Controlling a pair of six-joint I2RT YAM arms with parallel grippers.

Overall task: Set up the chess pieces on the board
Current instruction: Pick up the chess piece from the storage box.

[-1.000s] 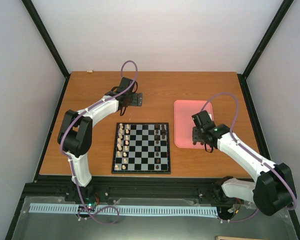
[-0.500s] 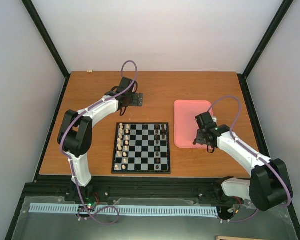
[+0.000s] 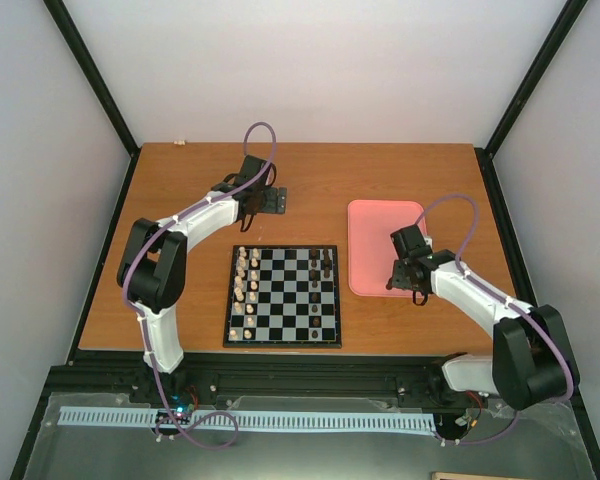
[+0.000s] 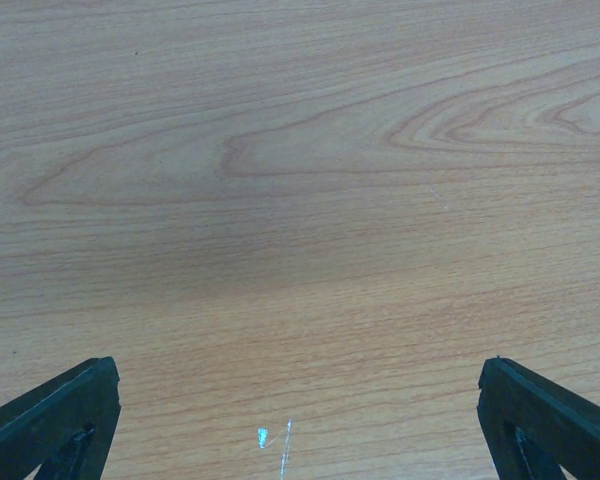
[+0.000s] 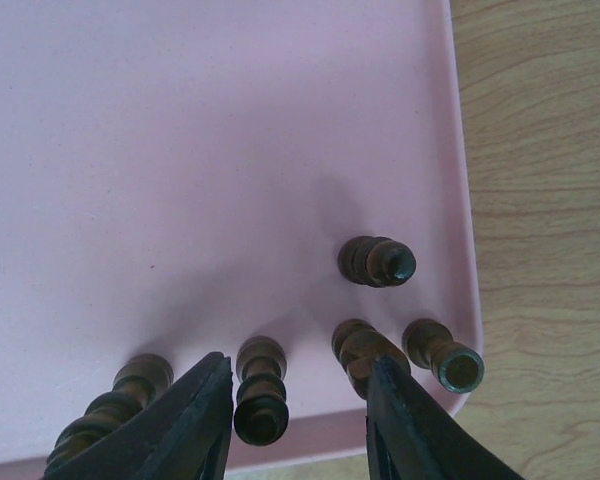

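Observation:
The board [image 3: 282,344] lies in the middle of the table, with a few dark chess pieces [image 3: 320,265] on its right side and pale ones [image 3: 245,285] on its left. More dark chess pieces stand at the near corner of the pink tray [image 5: 180,150]. My right gripper [image 5: 298,400] hangs open over them: one piece [image 5: 260,395] stands between its fingers close to the left one, and another [image 5: 365,350] sits just behind the right fingertip. Further pieces [image 5: 377,262] [image 5: 442,357] [image 5: 120,405] stand around. My left gripper [image 4: 298,370] is open over bare wood.
The pink tray [image 3: 375,225] sits right of the board, with my right gripper [image 3: 405,285] at its near right corner. My left gripper [image 3: 270,200] rests behind the board near the table's far side. Black frame posts border the table.
My right gripper has shifted slightly right over the tray's near corner and its jaws have narrowed. The left arm has not moved.

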